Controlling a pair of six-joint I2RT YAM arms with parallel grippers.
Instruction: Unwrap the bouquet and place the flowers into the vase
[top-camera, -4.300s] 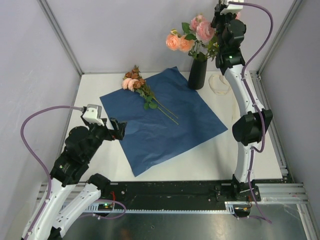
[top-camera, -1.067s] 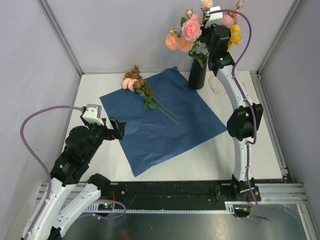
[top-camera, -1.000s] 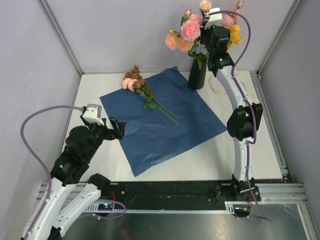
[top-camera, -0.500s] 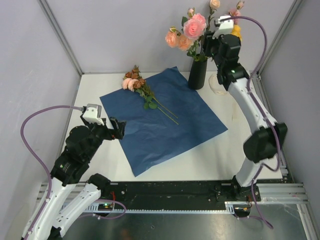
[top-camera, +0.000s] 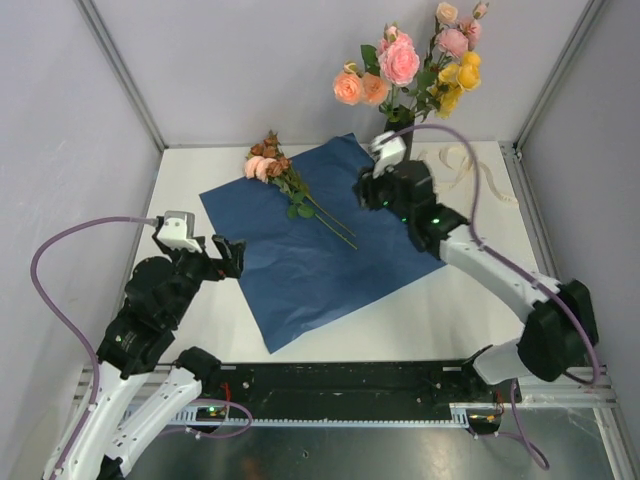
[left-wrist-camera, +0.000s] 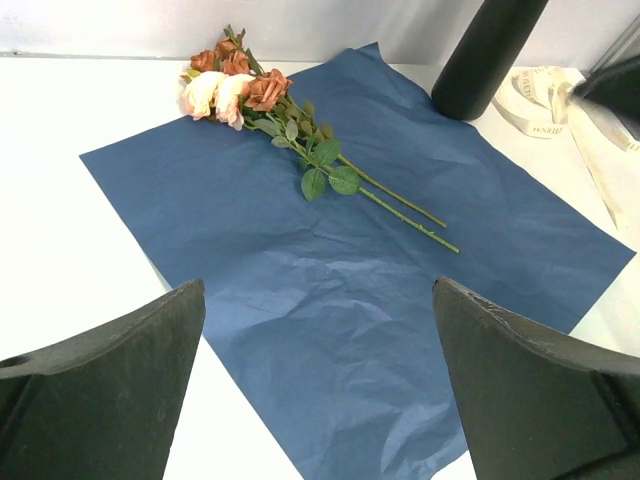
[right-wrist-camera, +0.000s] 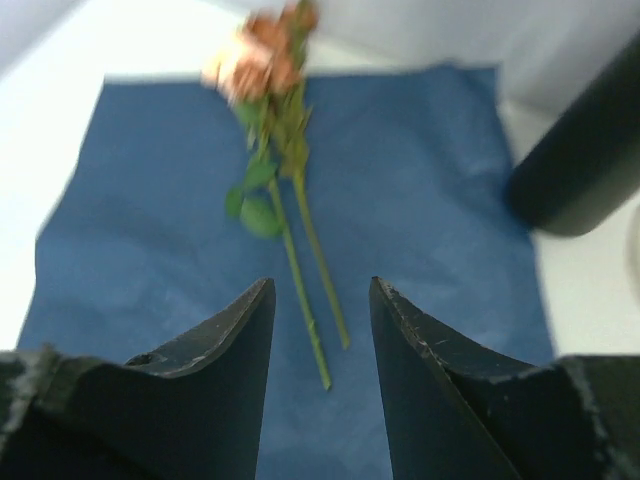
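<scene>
Flowers (top-camera: 410, 65) are standing in the vase (left-wrist-camera: 487, 52), yellow ones newly added. Remaining stems (top-camera: 300, 195) are lying on the blue paper (top-camera: 320, 270). The right gripper (right-wrist-camera: 320, 285), jaws now apart and empty, is hovering over them, having left the vase. The left gripper (left-wrist-camera: 318, 290) is staying wide apart.

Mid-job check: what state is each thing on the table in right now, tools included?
Blue paper: unfolded, flat on table.
Vase: upright, holding flowers.
Flowers in vase: standing, heads up.
Loose flowers: lying on the paper, ungripped.
Ribbon: untied, loose beside vase.
Left tool: open, empty.
Right tool: open, empty, over the paper.
</scene>
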